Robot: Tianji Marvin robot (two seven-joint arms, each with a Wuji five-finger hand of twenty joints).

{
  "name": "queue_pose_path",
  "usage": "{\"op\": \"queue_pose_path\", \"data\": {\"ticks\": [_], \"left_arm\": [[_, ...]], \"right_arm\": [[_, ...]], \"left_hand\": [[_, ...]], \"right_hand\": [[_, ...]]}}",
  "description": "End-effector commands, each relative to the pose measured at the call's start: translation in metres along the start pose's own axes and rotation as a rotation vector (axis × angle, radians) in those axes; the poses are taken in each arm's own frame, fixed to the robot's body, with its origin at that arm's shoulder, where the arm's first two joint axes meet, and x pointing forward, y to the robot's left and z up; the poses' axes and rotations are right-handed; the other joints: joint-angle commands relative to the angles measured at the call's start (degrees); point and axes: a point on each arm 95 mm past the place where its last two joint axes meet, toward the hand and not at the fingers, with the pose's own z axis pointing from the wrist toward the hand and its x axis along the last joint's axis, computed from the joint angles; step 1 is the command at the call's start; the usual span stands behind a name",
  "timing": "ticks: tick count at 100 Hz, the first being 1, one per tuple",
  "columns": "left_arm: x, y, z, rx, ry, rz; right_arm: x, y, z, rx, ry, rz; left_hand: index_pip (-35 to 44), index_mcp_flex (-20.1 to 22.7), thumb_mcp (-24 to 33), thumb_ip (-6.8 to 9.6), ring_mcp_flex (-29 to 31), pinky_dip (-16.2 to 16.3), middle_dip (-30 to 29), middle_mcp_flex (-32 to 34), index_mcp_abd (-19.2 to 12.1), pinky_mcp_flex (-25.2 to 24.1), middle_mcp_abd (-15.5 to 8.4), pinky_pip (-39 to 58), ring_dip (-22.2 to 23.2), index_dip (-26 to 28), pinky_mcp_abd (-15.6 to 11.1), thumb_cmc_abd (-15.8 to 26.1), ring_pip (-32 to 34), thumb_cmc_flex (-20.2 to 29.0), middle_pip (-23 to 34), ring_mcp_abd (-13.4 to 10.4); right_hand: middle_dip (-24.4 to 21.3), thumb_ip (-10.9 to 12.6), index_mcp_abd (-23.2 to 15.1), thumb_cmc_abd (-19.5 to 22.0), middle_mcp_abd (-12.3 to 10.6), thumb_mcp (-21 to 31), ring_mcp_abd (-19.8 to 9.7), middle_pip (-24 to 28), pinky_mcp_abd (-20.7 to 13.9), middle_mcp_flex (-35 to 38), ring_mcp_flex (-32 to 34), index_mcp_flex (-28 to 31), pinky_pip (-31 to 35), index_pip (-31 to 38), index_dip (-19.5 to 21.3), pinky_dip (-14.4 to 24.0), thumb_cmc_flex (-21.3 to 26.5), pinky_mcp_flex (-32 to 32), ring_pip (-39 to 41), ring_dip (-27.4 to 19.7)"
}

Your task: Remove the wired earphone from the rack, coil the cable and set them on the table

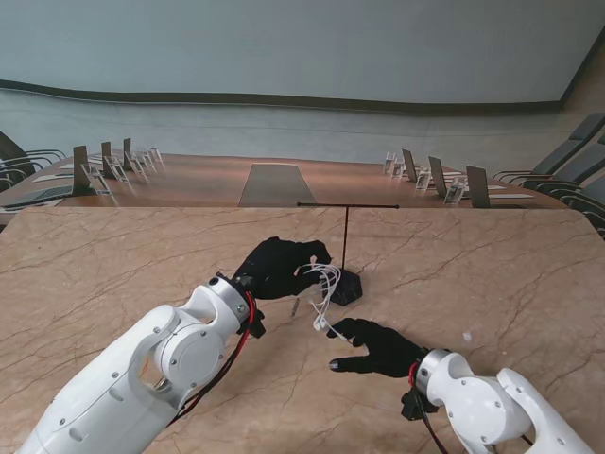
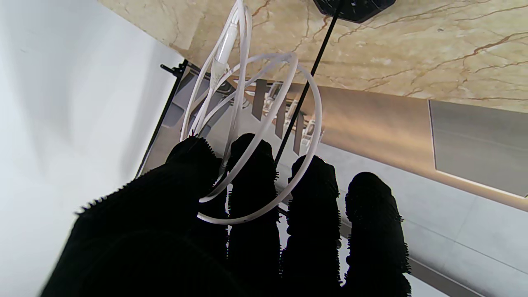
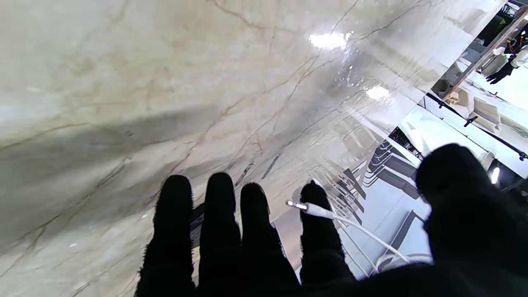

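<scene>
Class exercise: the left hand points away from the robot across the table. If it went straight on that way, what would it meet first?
The left hand already has the earphone cable looped on its fingers. Straight ahead, the rack comes first: its thin upright crosses just past the fingertips in the left wrist view. Depth there is unclear, so it might pass beside it.

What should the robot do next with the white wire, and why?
Probably lower the left hand and set the earphone cable on the table: it already hangs in loops around those fingers, off the rack.
</scene>
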Motion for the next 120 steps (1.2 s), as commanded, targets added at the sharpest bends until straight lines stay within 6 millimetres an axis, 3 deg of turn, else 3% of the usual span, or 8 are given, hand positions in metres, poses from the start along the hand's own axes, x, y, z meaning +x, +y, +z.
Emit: {"op": "queue_pose_path", "data": {"ticks": [1, 11, 16, 20, 40, 44, 71, 120], "left_arm": [[0.002, 0.002, -0.002, -0.001, -0.003, -0.005], [0.003, 0.002, -0.004, -0.003, -0.006, -0.003], [0.003, 0.003, -0.005, -0.004, -0.006, -0.002], [0.004, 0.003, -0.006, -0.003, -0.006, -0.002], [0.007, 0.003, -0.011, 0.0, -0.004, 0.002], [0.008, 0.003, -0.012, 0.001, -0.004, 0.003], [0.016, 0.012, -0.017, -0.023, 0.001, -0.003], [0.048, 0.067, -0.006, -0.142, -0.011, -0.144]], "right_arm": [[0.001, -0.002, -0.006, 0.006, 0.005, 0.01], [-0.003, 0.0, -0.014, 0.0, -0.009, 0.014], [-0.004, 0.001, -0.018, -0.013, -0.014, 0.017], [-0.006, 0.002, -0.021, -0.021, -0.02, 0.018], [-0.013, 0.01, -0.034, -0.087, -0.04, 0.023], [-0.015, 0.012, -0.036, -0.1, -0.045, 0.022], [-0.019, 0.023, -0.043, -0.183, -0.032, 0.035], [-0.028, 0.034, -0.051, -0.215, -0.061, 0.05]], "left_hand": [[6.26, 2.94, 0.85, 2.4, -0.69, -0.44, 0.74, -0.72, -1.83, -0.82, 0.24, 0.18, -0.13, 0.86, -0.25, 0.55, -0.26, 3.07, -0.09, 0.75], [6.21, 2.82, 0.88, 2.45, -0.74, -0.45, 0.74, -0.77, -1.8, -0.87, 0.26, 0.17, -0.11, 0.83, -0.25, 0.59, -0.25, 3.11, -0.12, 0.8], [6.27, 2.89, 0.86, 2.46, -0.75, -0.45, 0.76, -0.78, -1.77, -0.84, 0.34, 0.19, -0.11, 0.84, -0.22, 0.58, -0.25, 3.09, -0.12, 0.8], [6.28, 2.94, 0.87, 2.46, -0.68, -0.46, 0.74, -0.72, -1.78, -0.85, 0.37, 0.19, -0.1, 0.83, -0.26, 0.56, -0.22, 3.09, -0.13, 0.81], [6.28, 3.01, 0.98, 2.49, -0.5, -0.46, 0.69, -0.57, -1.73, -0.7, 0.31, 0.27, -0.12, 0.76, -0.19, 0.48, -0.19, 3.05, -0.12, 0.84], [6.25, 2.97, 1.01, 2.48, -0.48, -0.46, 0.64, -0.54, -1.68, -0.67, 0.32, 0.29, -0.13, 0.74, -0.16, 0.51, -0.19, 3.01, -0.15, 0.83], [6.28, 2.9, 1.26, 2.48, -0.19, -0.43, 0.3, -0.46, -1.55, -0.3, 0.28, 0.49, -0.16, 0.72, 0.01, 0.47, -0.03, 2.93, -0.18, 0.87], [6.22, 3.32, 1.91, 2.25, 0.51, -0.6, -0.43, 0.23, -1.15, 0.27, 0.18, 0.55, -0.66, 0.15, 0.48, -0.1, -0.25, 2.76, -0.68, 1.48]], "right_hand": [[-3.46, 0.4, -0.73, 2.68, -2.9, -2.43, -4.23, -8.81, -4.49, -1.4, -4.41, -1.38, -5.95, -6.03, -2.85, -2.68, -3.95, -2.58, -5.76, -3.16], [-7.52, 0.44, -0.56, 4.76, -3.93, -2.04, -7.49, -19.88, -9.3, -1.68, -6.06, -1.26, -14.66, -16.43, -3.06, -4.58, -7.74, -5.11, -16.58, -8.8], [-8.42, 0.3, -0.15, 4.67, -4.35, -1.01, -8.52, -23.02, -11.04, -1.84, -6.41, -0.67, -18.36, -22.45, 2.32, -4.18, -8.75, -5.46, -20.33, -9.49], [-9.65, 0.32, -0.12, 5.03, -4.58, -0.92, -8.98, -25.53, -12.22, -2.03, -6.88, -0.48, -20.41, -26.29, 3.88, -4.54, -9.38, -5.89, -22.79, -10.38], [-11.03, 0.25, 1.1, 5.53, -4.41, -0.88, -9.29, -28.63, -14.74, -2.41, -7.63, 0.14, -24.14, -32.93, 8.61, -5.16, -10.03, -5.68, -25.87, -10.47], [-11.06, 0.24, 1.16, 5.82, -4.38, -0.83, -9.15, -29.03, -14.89, -2.61, -7.82, 1.93, -25.02, -40.0, 13.56, -4.56, -10.22, -5.59, -26.11, -10.37], [-10.72, 0.3, 0.71, 6.23, -4.59, -1.21, -9.22, -28.21, -15.25, -2.23, -7.54, 1.9, -25.54, -37.81, 17.09, -4.71, -9.76, -5.25, -26.0, -10.27], [-10.69, 0.33, 0.92, 7.12, -4.66, -2.05, -9.14, -28.09, -15.67, -2.33, -7.78, 1.68, -25.66, -34.87, 17.31, -4.81, -8.93, -5.58, -26.41, -10.62]]}}
